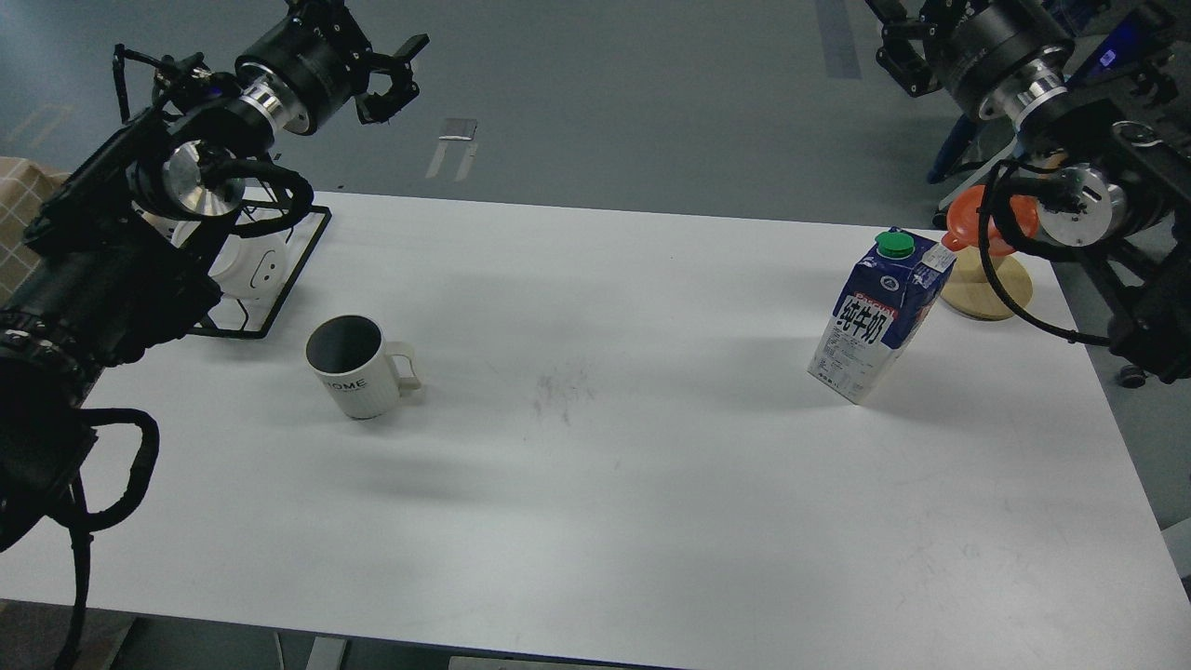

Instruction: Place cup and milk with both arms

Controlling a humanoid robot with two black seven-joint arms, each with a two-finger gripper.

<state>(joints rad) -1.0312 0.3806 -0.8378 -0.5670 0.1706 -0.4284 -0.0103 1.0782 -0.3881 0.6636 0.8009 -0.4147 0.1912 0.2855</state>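
Observation:
A white mug (358, 368) with a dark inside stands upright on the left part of the white table (605, 465), its handle pointing right. A blue and white milk carton (879, 316) with a green cap stands upright at the right. My left gripper (391, 74) is open and empty, raised beyond the table's far left edge, well above and behind the mug. My right gripper (898, 42) is high at the top right, beyond the table and behind the carton. It is partly cut off by the frame edge and holds nothing that I can see.
A black wire rack (288, 279) holding a white object sits at the far left of the table, behind the mug. An orange funnel-like piece (968, 223) rests on a round wooden base (991, 288) just behind the carton at the right edge.

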